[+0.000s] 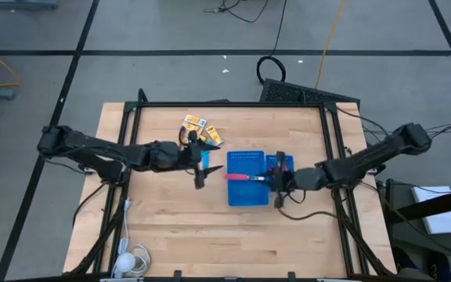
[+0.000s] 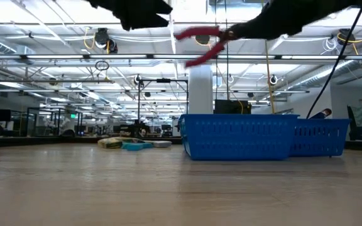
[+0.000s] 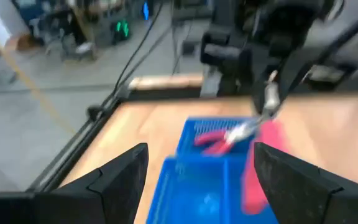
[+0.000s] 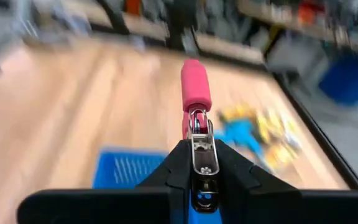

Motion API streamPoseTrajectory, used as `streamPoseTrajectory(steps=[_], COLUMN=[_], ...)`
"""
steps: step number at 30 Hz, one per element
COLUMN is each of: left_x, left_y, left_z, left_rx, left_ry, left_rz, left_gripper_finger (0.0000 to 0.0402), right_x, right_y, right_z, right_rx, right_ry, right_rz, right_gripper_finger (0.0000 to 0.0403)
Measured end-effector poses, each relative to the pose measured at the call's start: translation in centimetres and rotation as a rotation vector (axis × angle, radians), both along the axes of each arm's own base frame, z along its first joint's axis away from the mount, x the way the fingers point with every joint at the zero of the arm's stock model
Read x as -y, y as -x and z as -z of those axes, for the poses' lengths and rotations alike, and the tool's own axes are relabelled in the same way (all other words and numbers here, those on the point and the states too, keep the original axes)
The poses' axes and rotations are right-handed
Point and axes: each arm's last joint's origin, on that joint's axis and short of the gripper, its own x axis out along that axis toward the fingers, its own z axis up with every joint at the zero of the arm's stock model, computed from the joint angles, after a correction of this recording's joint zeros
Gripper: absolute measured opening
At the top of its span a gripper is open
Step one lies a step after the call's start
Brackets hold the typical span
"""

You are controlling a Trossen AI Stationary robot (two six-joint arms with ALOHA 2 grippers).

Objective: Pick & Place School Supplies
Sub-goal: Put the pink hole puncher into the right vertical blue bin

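Holding the red-handled tool point(image 1: 241, 176) by its metal tip, the right claw point(image 1: 277, 179) is clamped shut on it, just right of frame centre in the high view, over the blue tray point(image 1: 247, 196). Left claw point(image 1: 200, 166) sits just left of centre, jaws wide apart, nothing in them. Looks like a handover just completed, with the place step in hand. Next move, I'd judge: lower over a tray compartment and release without snagging the wall. Tool's long axis runs left-right across the frame, roughly level, handles pointing left toward the left claw, tip to the right. Remaining yellow packets point(image 1: 198, 125) and light-blue piece point(image 1: 210, 137) lie on the worktop point(image 1: 210, 235), upper centre-left.
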Motion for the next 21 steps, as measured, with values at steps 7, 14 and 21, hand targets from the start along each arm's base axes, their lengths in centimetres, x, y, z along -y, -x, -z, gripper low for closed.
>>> streamPoseTrajectory(steps=[7,14,21], left_x=[-1.6,-2.2,-2.2], left_y=[1.1,1.3,1.3], left_z=[2.6,3.4,3.4], left_rx=[0.094,0.08,0.081], left_ry=[0.096,0.174,0.18], left_rz=[-0.001,-0.038,-0.038], left_gripper_finger=[0.0287,0.0287,0.0287], right_x=[-1.7,-1.7,-1.0], right_y=[2.2,5.0,6.2], right_z=[-4.0,-4.6,-3.9], right_rx=[-0.327,-0.556,-0.681], right_ry=[0.141,0.292,0.323], right_rz=[0.081,0.118,0.166], right_gripper_finger=[0.0033,0.0033,0.0033])
